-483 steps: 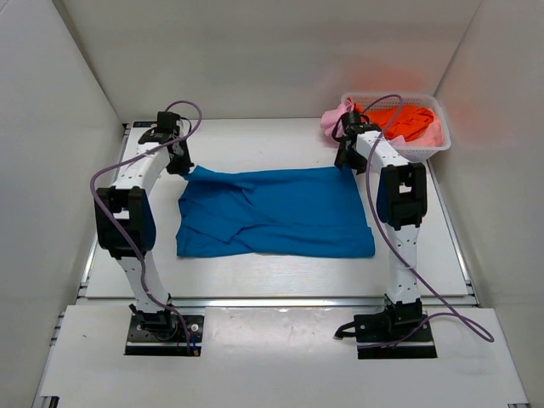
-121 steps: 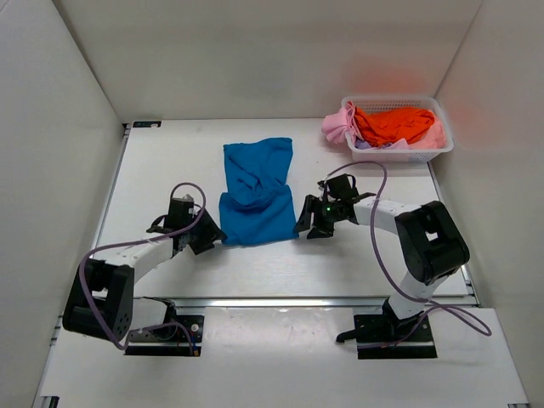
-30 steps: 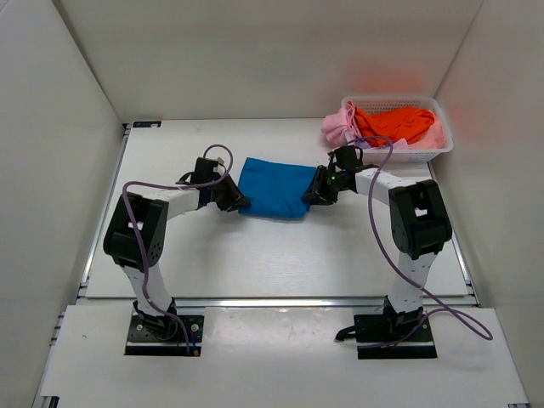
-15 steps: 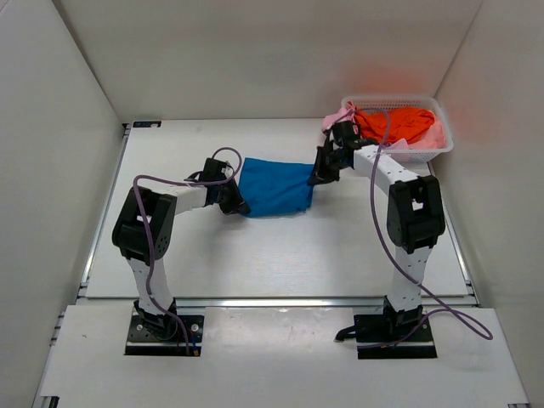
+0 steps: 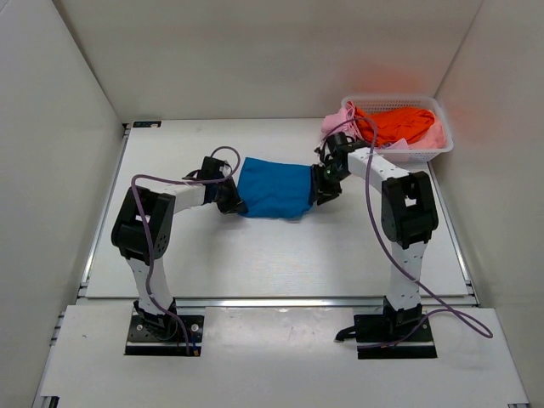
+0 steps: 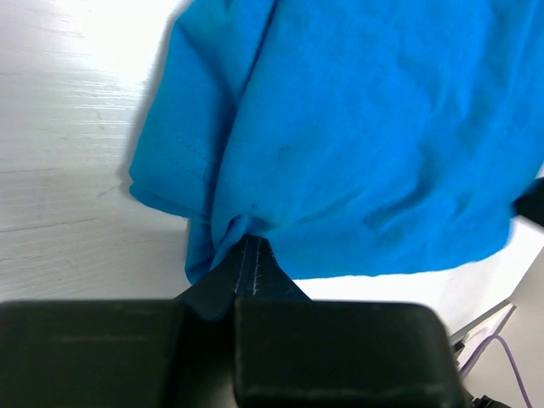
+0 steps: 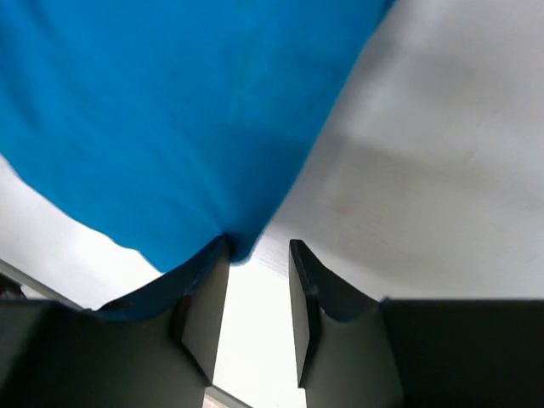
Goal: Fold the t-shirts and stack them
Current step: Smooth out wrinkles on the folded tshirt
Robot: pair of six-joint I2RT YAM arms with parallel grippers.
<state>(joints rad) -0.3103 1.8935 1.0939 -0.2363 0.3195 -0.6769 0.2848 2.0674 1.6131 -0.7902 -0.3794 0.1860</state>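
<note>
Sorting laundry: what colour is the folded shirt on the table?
Bright blue t-shirt; clearest in left wrist view.

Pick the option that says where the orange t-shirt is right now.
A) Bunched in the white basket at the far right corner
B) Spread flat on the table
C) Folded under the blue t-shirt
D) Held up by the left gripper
A: the orange t-shirt sits bunched inside the white basket at the far right corner; only the blue t-shirt is out on the table.
</note>
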